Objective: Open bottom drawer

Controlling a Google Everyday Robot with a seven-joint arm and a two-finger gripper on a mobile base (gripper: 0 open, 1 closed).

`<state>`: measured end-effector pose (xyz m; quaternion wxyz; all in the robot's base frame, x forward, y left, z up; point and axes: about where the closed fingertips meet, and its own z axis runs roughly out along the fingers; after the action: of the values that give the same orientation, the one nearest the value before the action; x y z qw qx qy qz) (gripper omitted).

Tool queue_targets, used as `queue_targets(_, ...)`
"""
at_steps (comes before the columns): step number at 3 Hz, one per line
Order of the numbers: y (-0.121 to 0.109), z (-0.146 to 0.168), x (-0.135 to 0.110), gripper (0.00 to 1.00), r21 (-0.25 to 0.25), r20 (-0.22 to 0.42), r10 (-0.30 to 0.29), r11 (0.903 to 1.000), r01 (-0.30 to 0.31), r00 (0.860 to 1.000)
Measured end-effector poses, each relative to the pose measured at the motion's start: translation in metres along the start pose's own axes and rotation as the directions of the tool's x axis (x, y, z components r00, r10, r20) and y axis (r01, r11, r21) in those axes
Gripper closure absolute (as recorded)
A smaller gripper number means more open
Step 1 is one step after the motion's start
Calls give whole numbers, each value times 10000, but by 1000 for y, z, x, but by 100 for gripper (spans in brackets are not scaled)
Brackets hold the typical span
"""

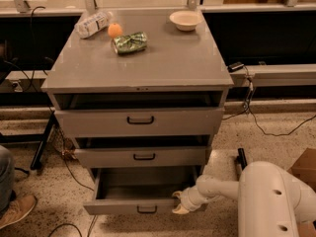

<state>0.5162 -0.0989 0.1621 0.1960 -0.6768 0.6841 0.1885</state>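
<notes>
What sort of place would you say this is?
Probably a robotics lab: loose cables on the floor, a workbench behind the grey cabinet, and the gripper at the bottom drawer's front corner.
</notes>
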Motion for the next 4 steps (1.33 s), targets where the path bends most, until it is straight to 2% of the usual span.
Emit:
queue_targets(1, 0, -2, -1, 89, -1, 0, 1, 10000, -1, 10000)
queue_targets(2, 0, -2, -1, 100, -1, 0, 2, 10000, -2, 10000)
queue_targets(3, 8, -2, 0, 100, -43, 54, 99, 9999, -99, 9999)
queue_targets(4, 50, 1, 8, 100, -273, 333, 623, 9977, -614, 9975)
